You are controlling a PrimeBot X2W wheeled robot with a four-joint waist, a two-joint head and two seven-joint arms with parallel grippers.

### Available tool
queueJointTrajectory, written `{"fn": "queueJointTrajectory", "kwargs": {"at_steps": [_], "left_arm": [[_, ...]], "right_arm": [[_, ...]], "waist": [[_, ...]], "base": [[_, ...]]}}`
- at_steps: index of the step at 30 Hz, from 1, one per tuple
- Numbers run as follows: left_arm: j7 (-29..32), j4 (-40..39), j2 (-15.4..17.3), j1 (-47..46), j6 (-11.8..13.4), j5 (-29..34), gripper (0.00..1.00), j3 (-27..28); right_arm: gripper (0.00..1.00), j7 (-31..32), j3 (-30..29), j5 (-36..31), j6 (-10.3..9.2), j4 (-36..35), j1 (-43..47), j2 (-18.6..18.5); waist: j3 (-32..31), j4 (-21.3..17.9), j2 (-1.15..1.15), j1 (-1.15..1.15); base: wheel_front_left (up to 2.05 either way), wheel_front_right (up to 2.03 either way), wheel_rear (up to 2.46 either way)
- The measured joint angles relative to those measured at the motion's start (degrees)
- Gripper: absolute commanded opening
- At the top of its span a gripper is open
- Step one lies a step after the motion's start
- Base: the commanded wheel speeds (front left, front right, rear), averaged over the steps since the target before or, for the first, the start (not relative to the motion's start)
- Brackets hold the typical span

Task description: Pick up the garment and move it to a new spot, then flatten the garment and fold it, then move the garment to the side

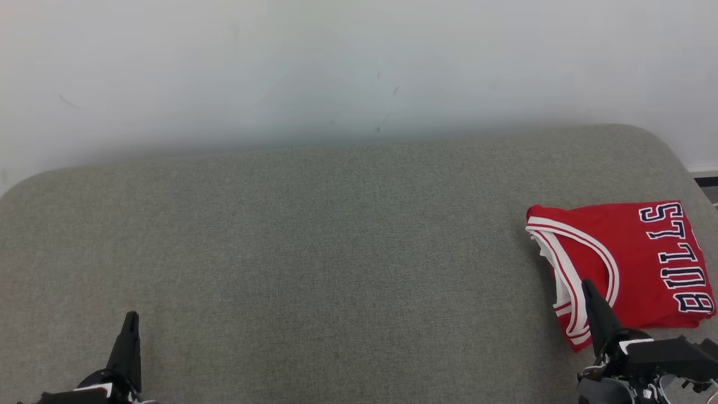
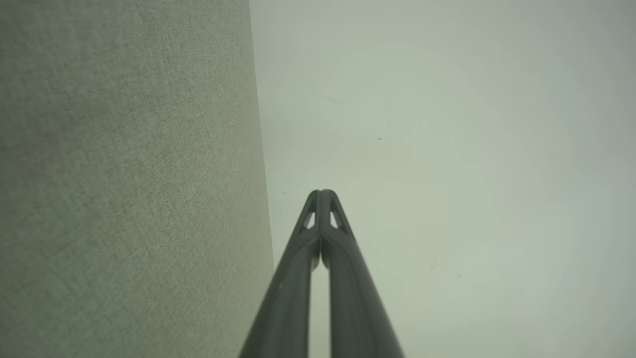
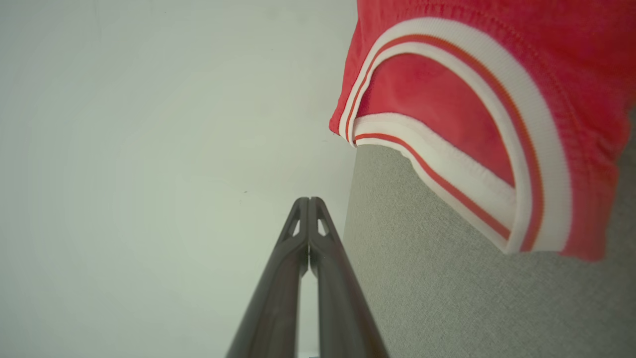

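The garment [image 1: 634, 264] is a red jersey with white trim and dark "BULLS" lettering, folded into a compact rectangle near the right end of the grey fabric surface [image 1: 314, 241]. My right gripper [image 1: 586, 285] is shut and empty, its tip over the jersey's near-left edge. In the right wrist view the shut right gripper [image 3: 309, 200] points past the jersey's trimmed neckline [image 3: 477, 129]. My left gripper [image 1: 131, 315] sits at the lower left, far from the jersey, and the left wrist view shows that gripper [image 2: 321, 192] shut with nothing held.
The grey cushioned surface has rounded corners and stretches wide to the jersey's left. A pale wall [image 1: 336, 67] stands behind it. The surface's right edge [image 1: 693, 179] lies just beyond the jersey.
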Motion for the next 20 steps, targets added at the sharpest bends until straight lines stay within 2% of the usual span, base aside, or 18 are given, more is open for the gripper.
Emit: {"fn": "queueJointTrajectory", "kwargs": {"at_steps": [20], "left_arm": [[0.0, 0.01, 0.0, 0.0, 0.0, 0.0, 0.0, 0.0]], "right_arm": [[0.0, 0.0, 0.0, 0.0, 0.0, -0.01, 0.0, 0.01]], "waist": [[0.0, 0.0, 0.0, 0.0]], "base": [[0.0, 0.0, 0.0]]}}
